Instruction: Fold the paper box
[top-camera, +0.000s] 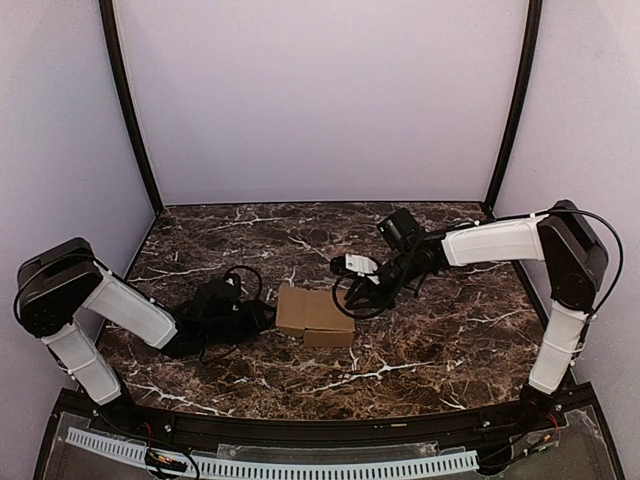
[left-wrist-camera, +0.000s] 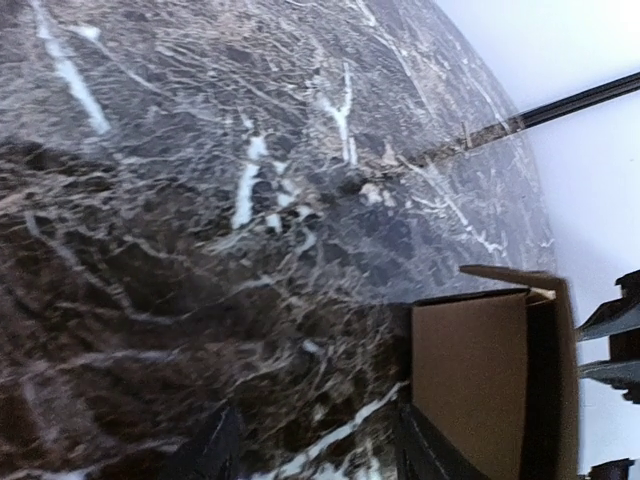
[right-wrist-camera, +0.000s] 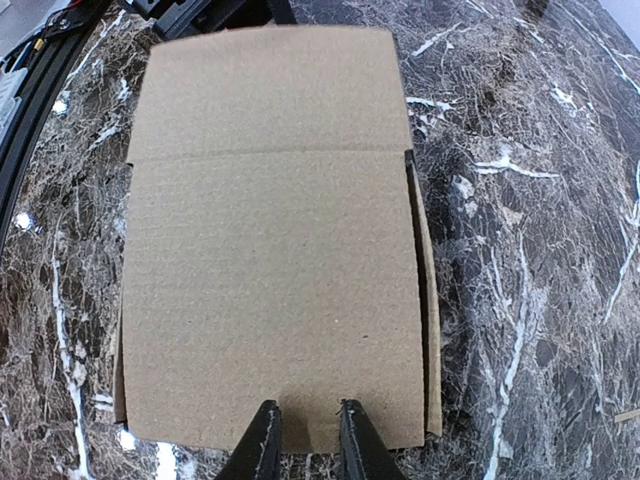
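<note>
The paper box (top-camera: 315, 313) is plain brown cardboard, partly folded, low on the marble table (top-camera: 440, 330) at centre. My left gripper (top-camera: 262, 318) lies low at its left side. In the left wrist view its jaws (left-wrist-camera: 312, 455) are open wide; the box (left-wrist-camera: 480, 385) stands just outside the right finger (left-wrist-camera: 420, 450), not between them. My right gripper (top-camera: 350, 298) is at the box's right edge. In the right wrist view its fingertips (right-wrist-camera: 305, 440) stand a little apart on the near edge of the box's top panel (right-wrist-camera: 270, 250), holding nothing. A narrow side flap (right-wrist-camera: 428, 300) stands at the panel's right.
The table is dark marble with white veins. Purple walls and black frame posts (top-camera: 128, 110) close the back and sides. A black rail (top-camera: 300, 435) runs along the near edge. The left arm's black parts (right-wrist-camera: 200, 12) show beyond the box in the right wrist view.
</note>
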